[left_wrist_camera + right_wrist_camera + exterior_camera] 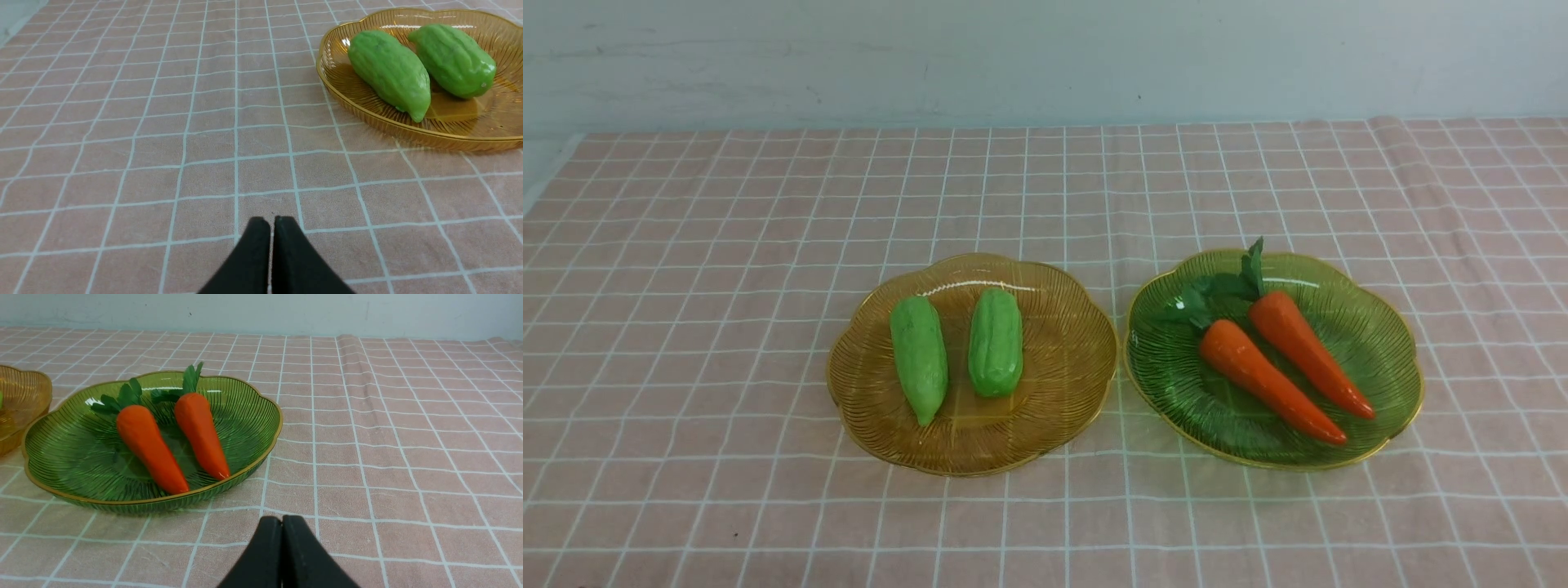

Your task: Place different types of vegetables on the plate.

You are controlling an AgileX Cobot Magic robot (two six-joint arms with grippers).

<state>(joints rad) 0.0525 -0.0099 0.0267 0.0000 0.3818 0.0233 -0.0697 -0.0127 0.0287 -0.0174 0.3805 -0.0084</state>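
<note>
A pink checked cloth (686, 327) covers the worktop below a pale wall. From the front, two green gourds (956, 347) lie on the amber plate (1062, 392) and two carrots (1278, 359) on the green plate (1380, 359). Left wrist: left pincer (271, 222) clenched, empty, near the amber plate. Right wrist: right pincer (282, 522) clenched, empty, near the green plate.

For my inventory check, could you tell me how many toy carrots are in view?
2: both lie side by side in the green plate, the left carrot and the right carrot. None appears hidden.
</note>
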